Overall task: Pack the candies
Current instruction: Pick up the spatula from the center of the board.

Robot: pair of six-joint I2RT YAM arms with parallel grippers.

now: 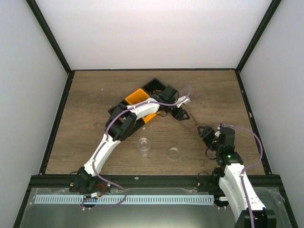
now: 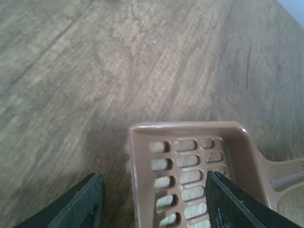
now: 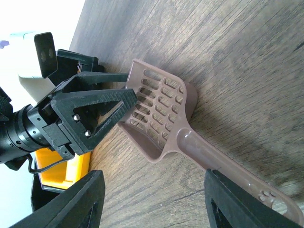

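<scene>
Cannot make out candies in any of the 3 views, so cannot tell where they lie relative to either pincer.

Left pincer: partly open over the head of the brown slotted scoop, 1 finger clear of its wall, nothing clamped. Stretched diagonally past the orange bin, wrist pitched down.

Right pincer: wide apart, empty, just beside the scoop handle. Folded close to its base.

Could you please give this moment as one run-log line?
scoop: lying on table, unheld | left gripper: jaws open over its head | right gripper: jaws open by its handle | candies: none in view
</scene>
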